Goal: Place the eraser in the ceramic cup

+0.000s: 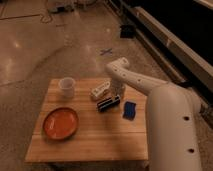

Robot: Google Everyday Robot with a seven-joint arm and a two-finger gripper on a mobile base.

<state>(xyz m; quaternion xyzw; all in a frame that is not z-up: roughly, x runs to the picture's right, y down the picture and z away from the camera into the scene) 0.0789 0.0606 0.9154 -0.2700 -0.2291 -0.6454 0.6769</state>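
The eraser (108, 103), a small black oblong block with a pale stripe, lies on the wooden table (90, 135) near its middle right. The ceramic cup (67, 86), small, white and round, stands at the table's back left. My gripper (118, 93) hangs down from the white arm just right of and behind the eraser, close above the table. The arm reaches in from the right over the table's back right part.
A white labelled oblong block (100, 89) lies just behind the eraser. A blue squarish block (130, 110) lies to its right near the table's edge. An orange plate (60, 123) sits at the front left. The robot's white body (172, 130) fills the right side.
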